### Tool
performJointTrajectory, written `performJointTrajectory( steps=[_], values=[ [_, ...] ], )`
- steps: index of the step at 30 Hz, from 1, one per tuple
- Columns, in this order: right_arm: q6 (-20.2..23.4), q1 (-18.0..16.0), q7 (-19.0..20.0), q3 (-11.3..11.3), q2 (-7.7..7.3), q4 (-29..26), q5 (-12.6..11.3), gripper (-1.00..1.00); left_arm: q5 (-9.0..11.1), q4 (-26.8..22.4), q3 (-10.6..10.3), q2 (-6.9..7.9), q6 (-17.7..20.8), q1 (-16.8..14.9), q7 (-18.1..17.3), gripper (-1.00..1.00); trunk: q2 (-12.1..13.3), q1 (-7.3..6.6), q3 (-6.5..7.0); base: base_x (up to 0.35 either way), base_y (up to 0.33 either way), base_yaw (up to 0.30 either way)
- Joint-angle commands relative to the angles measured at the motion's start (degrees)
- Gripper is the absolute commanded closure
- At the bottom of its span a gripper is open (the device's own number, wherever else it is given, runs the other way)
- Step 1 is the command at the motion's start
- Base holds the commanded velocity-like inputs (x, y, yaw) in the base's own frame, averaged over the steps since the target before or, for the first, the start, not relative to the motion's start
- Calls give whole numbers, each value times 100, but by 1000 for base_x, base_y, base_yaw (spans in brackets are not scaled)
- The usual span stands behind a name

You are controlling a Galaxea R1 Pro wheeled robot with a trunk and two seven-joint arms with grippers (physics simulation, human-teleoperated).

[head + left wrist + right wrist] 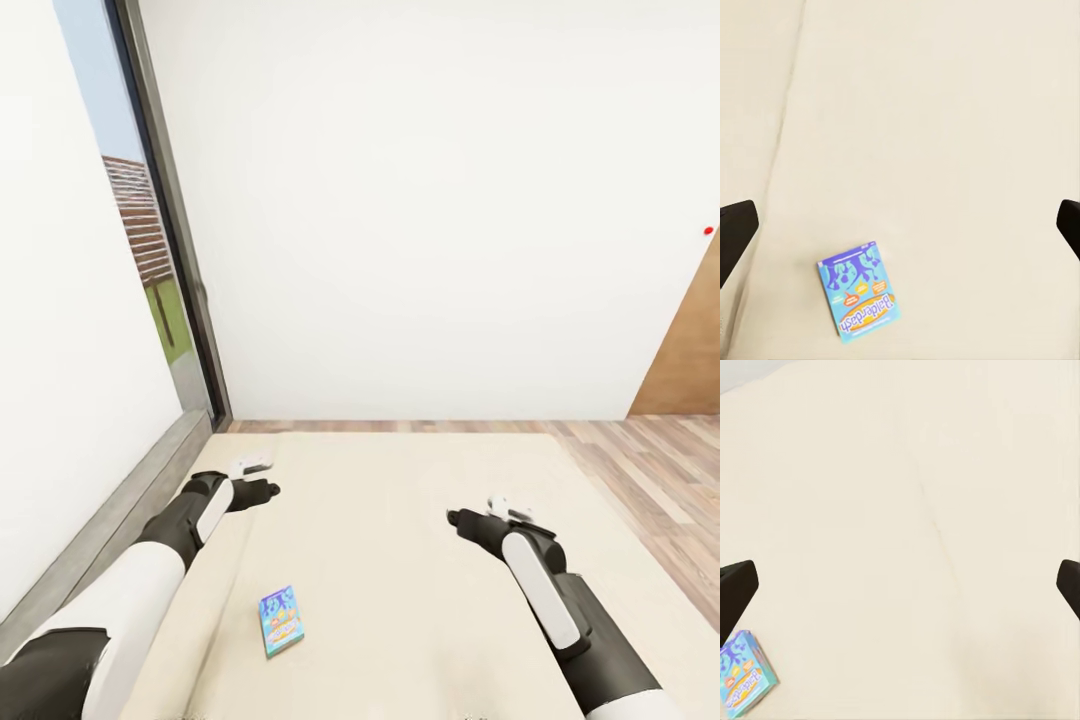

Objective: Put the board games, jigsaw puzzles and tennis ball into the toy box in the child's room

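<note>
A small blue board game box (281, 619) lies flat on the beige bed (400, 560), between my two arms and nearer the left one. The same box shows in the left wrist view (857, 290) and at the edge of the right wrist view (742, 673). My left gripper (262, 482) hovers over the mattress beyond the box. It is open, with dark fingertips (733, 234) far apart. My right gripper (468, 518) also hangs open above bare mattress, its fingertips (735, 592) wide apart. Neither gripper holds anything.
A tall window (150, 260) with a dark frame runs along the left. A grey bed frame (110, 520) borders the mattress on that side. A white wall (430, 200) stands behind the bed. Wood-plank floor (660, 470) lies to the right.
</note>
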Motion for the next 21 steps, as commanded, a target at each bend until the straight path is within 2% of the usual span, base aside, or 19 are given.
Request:
performJointTrajectory(
  steps=[1,4,5,8,11,16,21],
  values=[
    [56,4,-47,13,-13,-132,-69,-100,38,-8,3,8,32,-5,12,-100,-14,4,-24,0,0,0],
    [381,34,218,10,-39,-755,-281,-100,39,-9,1,18,42,-7,-28,-100,-14,4,-52,0,0,0],
    [503,34,420,8,-49,-938,-430,-100,39,-9,0,24,45,-8,-53,-100,-14,4,-61,0,0,0],
    [660,31,782,-1,-63,-1099,-679,-100,39,-9,-1,30,47,-8,-105,-100,-14,4,-90,0,0,0],
    [883,27,1390,-97,-78,-1207,-1013,-100,36,-9,-3,26,48,-8,-214,-100,-14,4,-118,0,0,0],
    [1217,25,2099,-431,-97,-1247,-1187,-100,31,-9,-25,21,49,-8,-278,-100,-14,4,-165,0,0,0],
    [1345,25,2573,-548,-115,-1250,-1216,-100,19,-9,-46,12,49,-7,-285,-100,-14,4,-212,0,0,0]
  ],
)
